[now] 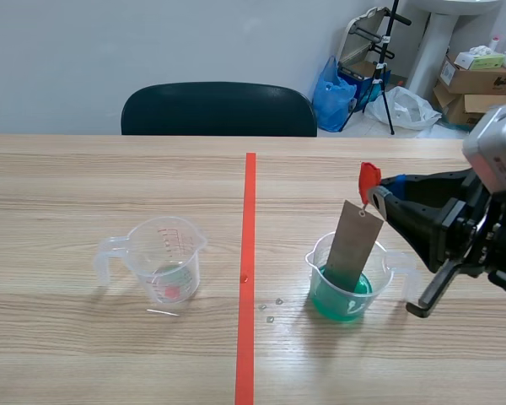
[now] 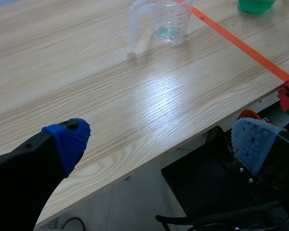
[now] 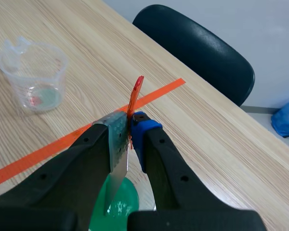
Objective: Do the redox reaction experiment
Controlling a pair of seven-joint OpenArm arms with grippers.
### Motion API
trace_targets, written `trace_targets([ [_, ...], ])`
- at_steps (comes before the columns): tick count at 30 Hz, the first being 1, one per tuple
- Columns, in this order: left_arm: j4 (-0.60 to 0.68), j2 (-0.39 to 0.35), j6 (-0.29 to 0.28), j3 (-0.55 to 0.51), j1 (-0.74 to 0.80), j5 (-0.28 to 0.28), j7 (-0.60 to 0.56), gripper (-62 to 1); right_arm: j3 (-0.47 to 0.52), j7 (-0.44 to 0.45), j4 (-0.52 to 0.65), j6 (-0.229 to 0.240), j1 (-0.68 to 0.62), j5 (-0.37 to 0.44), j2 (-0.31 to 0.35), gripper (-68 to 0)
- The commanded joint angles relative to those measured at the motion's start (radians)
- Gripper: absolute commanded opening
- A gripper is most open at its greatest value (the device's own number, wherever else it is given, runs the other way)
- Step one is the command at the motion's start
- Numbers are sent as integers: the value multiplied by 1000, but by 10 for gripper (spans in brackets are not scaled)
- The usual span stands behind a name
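Note:
My right gripper (image 1: 378,199) (image 3: 130,131) is shut on the top of a grey metal strip (image 1: 354,245) (image 3: 118,161) with a red tag (image 1: 368,180) (image 3: 135,94). The strip leans into the right clear beaker (image 1: 347,291), its lower end in green liquid (image 3: 119,206). The left beaker (image 1: 164,257) (image 2: 166,19) (image 3: 33,74) stands left of the tape line, holding only a little residue. My left gripper (image 2: 159,139) hangs open past the table's near edge, well short of that beaker, with nothing between its blue pads. The left arm does not show in the scene view.
An orange tape line (image 1: 250,253) divides the wooden table (image 1: 84,186). A few small drops (image 1: 270,309) lie beside the green beaker. A dark chair (image 1: 219,110) stands behind the far edge. Boxes (image 1: 476,80) and bags sit on the floor at back right.

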Motion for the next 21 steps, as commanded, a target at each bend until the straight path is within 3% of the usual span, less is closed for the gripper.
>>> trace_targets([
  [1,15,3,-2,3,1,-2,-20,14,-3,24,-3,-1,18,-3,-1,-656],
  [21,15,3,-2,3,1,-2,-20,14,-9,24,-23,-1,23,-14,-9,-656],
])
